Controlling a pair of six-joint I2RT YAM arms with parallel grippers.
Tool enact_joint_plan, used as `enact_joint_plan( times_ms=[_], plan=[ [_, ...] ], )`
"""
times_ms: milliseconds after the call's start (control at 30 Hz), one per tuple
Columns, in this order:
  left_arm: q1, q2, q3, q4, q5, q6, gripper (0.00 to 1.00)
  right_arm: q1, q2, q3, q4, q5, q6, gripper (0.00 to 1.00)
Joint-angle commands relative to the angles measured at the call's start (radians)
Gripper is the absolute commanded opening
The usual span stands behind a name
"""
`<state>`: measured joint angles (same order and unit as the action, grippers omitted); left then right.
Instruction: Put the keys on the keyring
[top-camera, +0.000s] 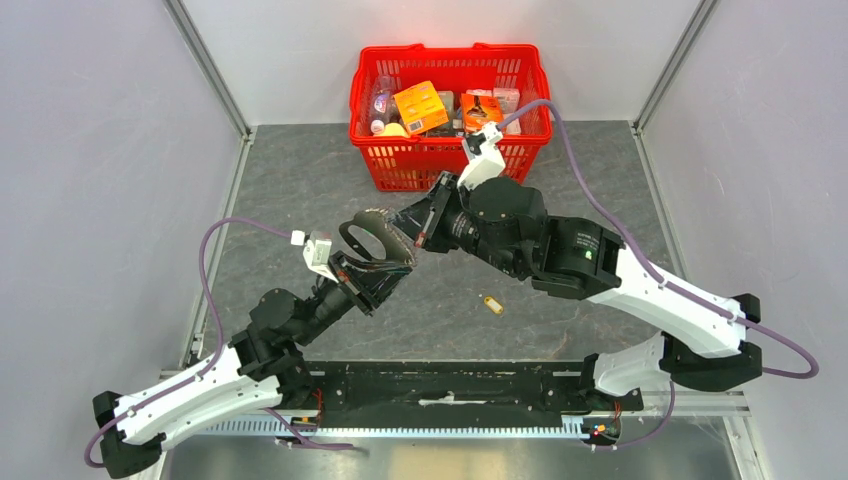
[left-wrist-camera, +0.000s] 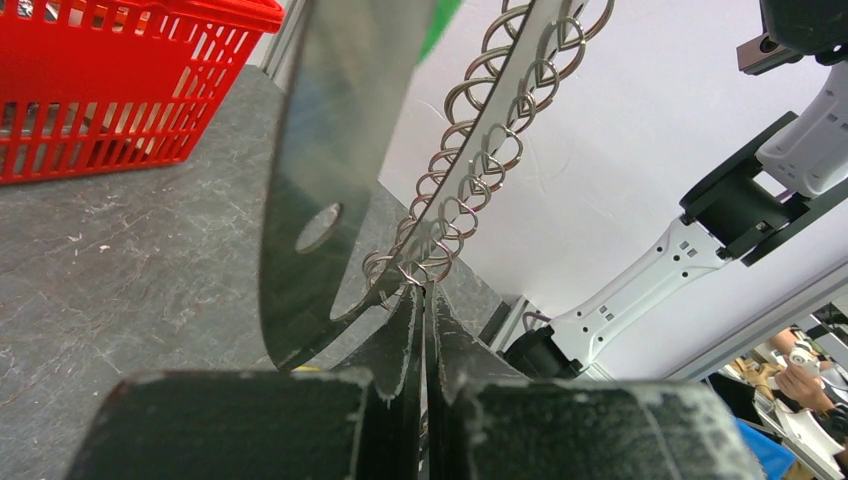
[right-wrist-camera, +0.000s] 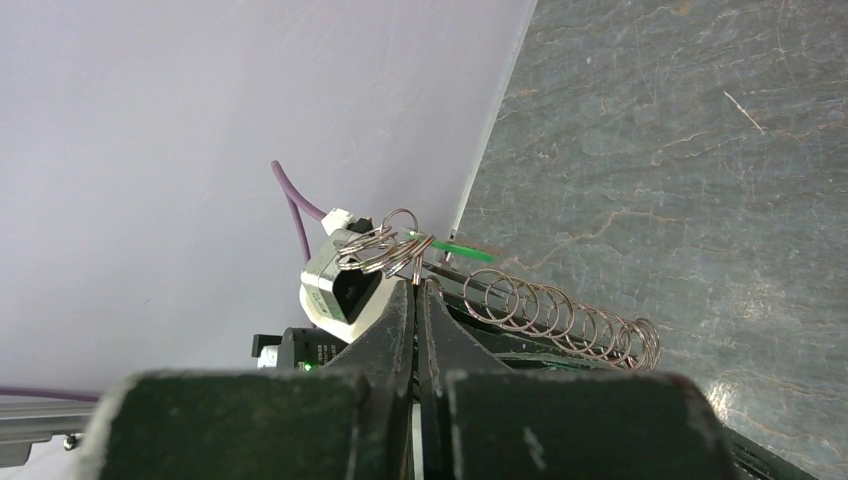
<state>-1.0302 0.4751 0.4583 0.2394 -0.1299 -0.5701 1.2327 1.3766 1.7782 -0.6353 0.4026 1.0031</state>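
Note:
The keyring is held up between both arms. Its grey strap loop (top-camera: 362, 238) curls above my left gripper (top-camera: 388, 272), whose jaws are shut on the lower end of the chain of rings (left-wrist-camera: 480, 150). In the left wrist view the strap (left-wrist-camera: 330, 150) hangs as a dark band just left of my left gripper (left-wrist-camera: 422, 290). My right gripper (right-wrist-camera: 415, 284) is shut on the ring cluster (right-wrist-camera: 385, 245) at the chain's (right-wrist-camera: 560, 315) other end, and the green key tag (right-wrist-camera: 458, 251) sticks out beside it. The yellow-orange key (top-camera: 491, 304) lies on the table under the right arm.
A red basket (top-camera: 372, 158) full of packets stands at the back of the table, close behind the right wrist. Grey walls with metal rails close in the left and right sides. The right arm's white forearm (left-wrist-camera: 650, 280) shows beyond the chain.

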Motion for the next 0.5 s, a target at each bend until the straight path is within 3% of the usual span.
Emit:
enact_joint_plan(
  times_ms=[0,200,467],
  plan=[
    [-0.005,-0.012,0.009,0.045,-0.004,0.035,0.02,-0.004,-0.042,-0.002,0.067,0.001,0.014,0.0],
    [-0.004,-0.012,0.012,0.029,-0.006,0.021,0.05,-0.004,-0.039,0.002,0.077,-0.008,0.014,0.0],
    [-0.005,-0.007,0.015,0.04,0.006,0.015,0.02,-0.004,-0.05,-0.021,0.082,-0.015,0.024,0.0]
  ],
)
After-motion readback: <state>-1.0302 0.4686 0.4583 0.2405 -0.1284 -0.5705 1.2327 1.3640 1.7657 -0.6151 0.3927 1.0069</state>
